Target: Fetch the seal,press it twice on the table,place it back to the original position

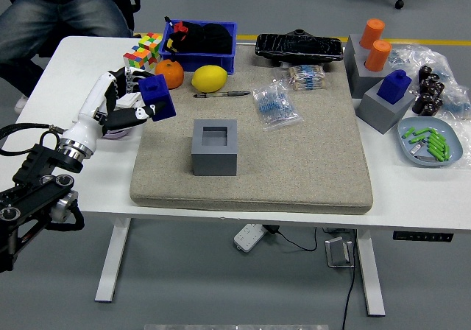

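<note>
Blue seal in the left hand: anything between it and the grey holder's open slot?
Nothing visible. The blue seal is held up by the left hand, and only bare mat lies before the grey holder.

My left hand (118, 103) grips the blue block-shaped seal (157, 99) lifted above the beige felt mat's (294, 160) left edge, near the grey square holder (215, 147).

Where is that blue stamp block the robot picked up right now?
In the head view the blue seal is on the left, gripped in the robot's left hand, raised beside the orange and left of the empty grey holder.
</note>
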Motion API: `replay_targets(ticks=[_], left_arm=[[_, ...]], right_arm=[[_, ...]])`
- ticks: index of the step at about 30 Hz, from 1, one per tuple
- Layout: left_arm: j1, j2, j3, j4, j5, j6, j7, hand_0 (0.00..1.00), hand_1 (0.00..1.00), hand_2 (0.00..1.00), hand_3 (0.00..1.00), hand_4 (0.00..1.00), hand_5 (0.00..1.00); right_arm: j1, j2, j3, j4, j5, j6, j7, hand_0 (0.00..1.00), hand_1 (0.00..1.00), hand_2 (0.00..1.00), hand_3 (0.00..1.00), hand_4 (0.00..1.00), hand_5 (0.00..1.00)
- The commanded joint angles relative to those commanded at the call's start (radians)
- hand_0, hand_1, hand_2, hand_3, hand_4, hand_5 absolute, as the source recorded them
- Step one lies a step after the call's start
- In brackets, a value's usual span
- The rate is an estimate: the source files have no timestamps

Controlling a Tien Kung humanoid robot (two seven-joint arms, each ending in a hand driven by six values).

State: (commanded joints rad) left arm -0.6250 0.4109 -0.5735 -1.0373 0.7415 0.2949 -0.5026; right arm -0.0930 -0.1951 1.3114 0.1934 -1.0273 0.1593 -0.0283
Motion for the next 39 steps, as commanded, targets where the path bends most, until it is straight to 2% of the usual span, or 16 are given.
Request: replay_targets(ticks=[5, 8, 15, 24, 39], left_arm=[[-0.065, -0.041, 0.104, 0.028, 0.004, -0.017, 0.031, 0.596, 0.446, 0.376, 0.505, 0.682, 0.002], [-0.11, -0.071, 0.179, 0.065, -0.018, -0.026, 0.035, 0.595, 0.447, 0.379, 0.506, 0.681, 0.002], [-0.175, -0.12, 0.272, 0.14, -0.05, -0.035, 0.038, 0.599, 0.447, 0.378, 0.506, 0.676, 0.002], [-0.209, -0.143, 0.348, 0.184, -0.076, -0.048, 0.044, 0.592, 0.447, 0.378, 0.507, 0.696, 0.002], [-0.216, -0.157, 0.377, 0.214, -0.127, -0.065, 0.037, 0.613, 0.467, 0.402, 0.527, 0.709, 0.002]], right_arm=[[0.002, -0.002, 0.001, -0.002, -0.002, 0.0, 0.0, 0.753, 0.698, 0.679, 0.636, 0.775, 0.516], [0.005, -0.004, -0.004, -0.001, 0.001, 0.0, 0.0, 0.752, 0.698, 0.679, 0.636, 0.775, 0.516], [0.006, -0.008, -0.015, -0.001, 0.007, 0.0, -0.001, 0.752, 0.698, 0.68, 0.636, 0.775, 0.516], [0.011, -0.009, -0.019, -0.001, 0.011, 0.001, -0.001, 0.752, 0.698, 0.679, 0.636, 0.774, 0.516], [0.013, -0.011, -0.023, -0.001, 0.013, 0.001, -0.001, 0.753, 0.698, 0.679, 0.636, 0.773, 0.515]])
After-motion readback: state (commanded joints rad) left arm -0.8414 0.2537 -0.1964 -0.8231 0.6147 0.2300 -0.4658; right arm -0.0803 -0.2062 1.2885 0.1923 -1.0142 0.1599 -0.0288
